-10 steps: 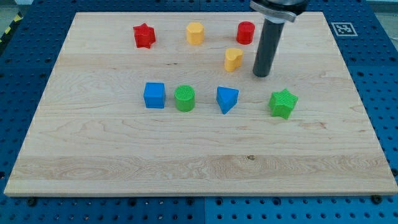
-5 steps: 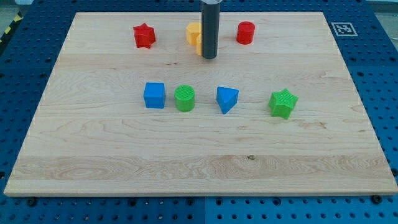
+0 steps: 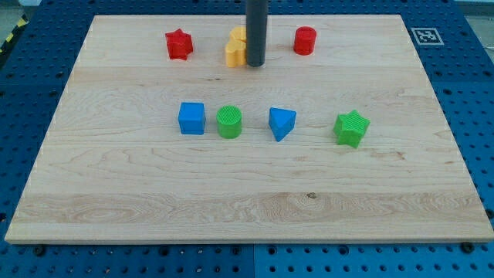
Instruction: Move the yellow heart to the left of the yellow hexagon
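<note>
The yellow heart (image 3: 234, 54) lies near the view's top, just left of my rod and touching it. The yellow hexagon (image 3: 238, 34) is right behind the heart, partly hidden by the rod; only its left part shows. My tip (image 3: 255, 64) rests on the board at the heart's right side, below the hexagon.
A red star (image 3: 178, 44) lies to the left and a red cylinder (image 3: 305, 40) to the right of the yellow blocks. In a middle row lie a blue cube (image 3: 191, 118), a green cylinder (image 3: 229, 122), a blue triangle (image 3: 281, 123) and a green star (image 3: 351, 128).
My tip has moved left from beside the red cylinder, pushing the yellow heart left and up until it sits against the yellow hexagon's lower left.
</note>
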Motion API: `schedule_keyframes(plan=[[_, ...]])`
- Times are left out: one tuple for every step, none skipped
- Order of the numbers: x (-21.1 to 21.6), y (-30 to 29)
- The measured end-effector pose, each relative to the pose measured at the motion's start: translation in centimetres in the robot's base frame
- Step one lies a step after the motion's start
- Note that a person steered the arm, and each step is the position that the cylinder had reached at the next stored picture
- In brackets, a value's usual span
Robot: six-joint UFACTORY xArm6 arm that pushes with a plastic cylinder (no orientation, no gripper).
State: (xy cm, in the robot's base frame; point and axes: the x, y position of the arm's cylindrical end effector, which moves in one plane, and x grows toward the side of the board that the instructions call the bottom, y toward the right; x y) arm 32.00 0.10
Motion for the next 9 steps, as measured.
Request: schedule_keyframes(plan=[[0.0, -1.7], [0.0, -3.3], [0.0, -4.2], [0.0, -4.7], [-0.2, -5.1], [-0.4, -5.6], [-0.5, -5.6], [-0.6, -5.6], [-0.7, -5.7]])
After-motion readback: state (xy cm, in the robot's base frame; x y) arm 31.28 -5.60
